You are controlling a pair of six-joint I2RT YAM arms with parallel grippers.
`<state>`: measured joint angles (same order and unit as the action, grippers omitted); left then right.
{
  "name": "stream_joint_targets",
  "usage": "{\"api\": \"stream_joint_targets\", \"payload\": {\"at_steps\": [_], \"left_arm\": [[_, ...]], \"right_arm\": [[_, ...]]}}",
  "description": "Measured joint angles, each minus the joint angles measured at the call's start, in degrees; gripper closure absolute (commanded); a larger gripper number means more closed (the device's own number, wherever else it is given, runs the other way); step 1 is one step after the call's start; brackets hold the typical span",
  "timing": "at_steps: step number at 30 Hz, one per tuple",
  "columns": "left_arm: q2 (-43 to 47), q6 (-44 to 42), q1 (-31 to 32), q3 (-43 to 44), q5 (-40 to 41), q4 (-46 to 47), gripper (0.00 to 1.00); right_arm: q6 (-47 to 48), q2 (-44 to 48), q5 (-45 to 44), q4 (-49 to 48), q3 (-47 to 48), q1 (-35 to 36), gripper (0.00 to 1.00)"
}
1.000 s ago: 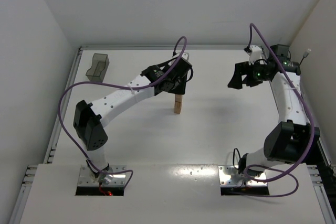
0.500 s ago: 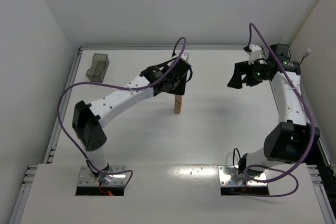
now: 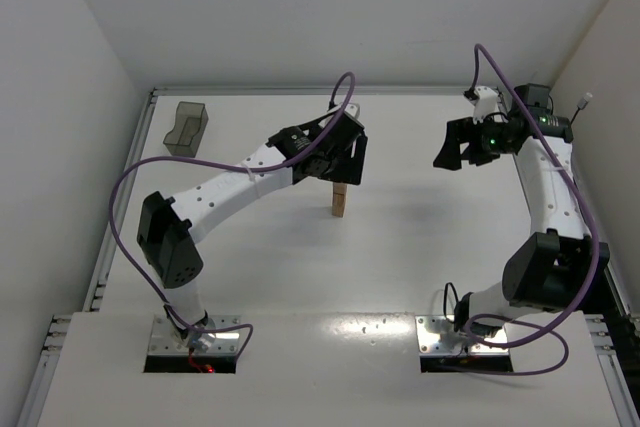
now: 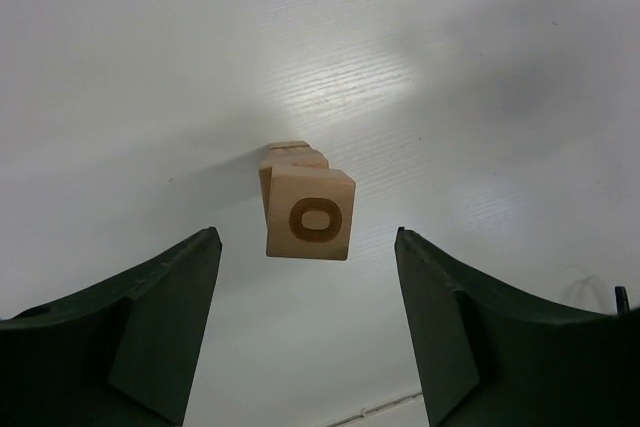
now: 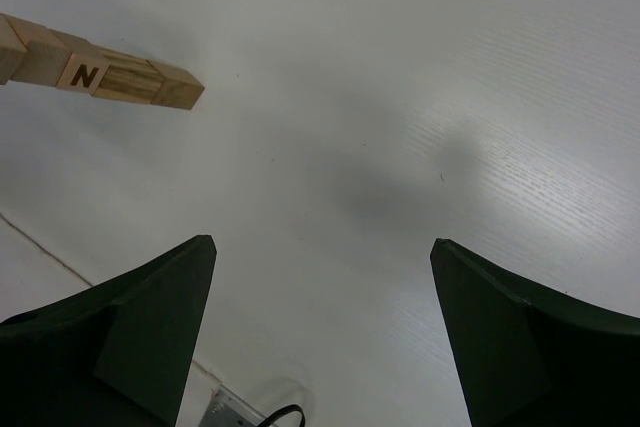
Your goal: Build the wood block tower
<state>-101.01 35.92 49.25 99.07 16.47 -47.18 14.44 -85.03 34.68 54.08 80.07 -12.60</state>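
The tower (image 3: 340, 201) of tan wood blocks stands upright near the middle of the table. My left gripper (image 3: 346, 160) hovers right above it, open. In the left wrist view the top block (image 4: 310, 217) shows its dark ring mark and sits between the spread fingers (image 4: 165, 317) with a gap on both sides. My right gripper (image 3: 456, 144) hangs open and holds nothing at the back right, well apart from the tower. The right wrist view catches the tower (image 5: 100, 75) at its upper left, one block marked with an N.
A translucent dark-grey bin (image 3: 187, 128) stands at the back left corner. White walls close in the table on the left, back and right. Purple cables loop over both arms.
My left gripper's jaws have spread apart and let go of the top block, which stays on the tower. The right arm has not moved.
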Motion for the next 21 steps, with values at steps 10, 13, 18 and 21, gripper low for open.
{"api": "stream_joint_targets", "payload": {"at_steps": [10,13,18,21], "left_arm": [[1.7,-1.7,0.0,0.0,0.7,1.0,0.39],[1.9,-2.5,0.0,0.0,0.9,1.4,0.40],[1.6,-2.9,0.0,0.1,0.9,1.5,0.40],[1.1,-2.9,0.0,0.2,0.9,1.4,0.40]], "right_arm": [[0.2,-0.3,-0.2,0.0,0.0,0.9,0.14],[0.2,-0.3,-0.2,0.0,0.0,1.3,0.14],[0.2,-0.3,-0.3,0.0,0.0,1.5,0.14],[0.4,-0.3,-0.4,0.0,0.0,1.5,0.14]]}}
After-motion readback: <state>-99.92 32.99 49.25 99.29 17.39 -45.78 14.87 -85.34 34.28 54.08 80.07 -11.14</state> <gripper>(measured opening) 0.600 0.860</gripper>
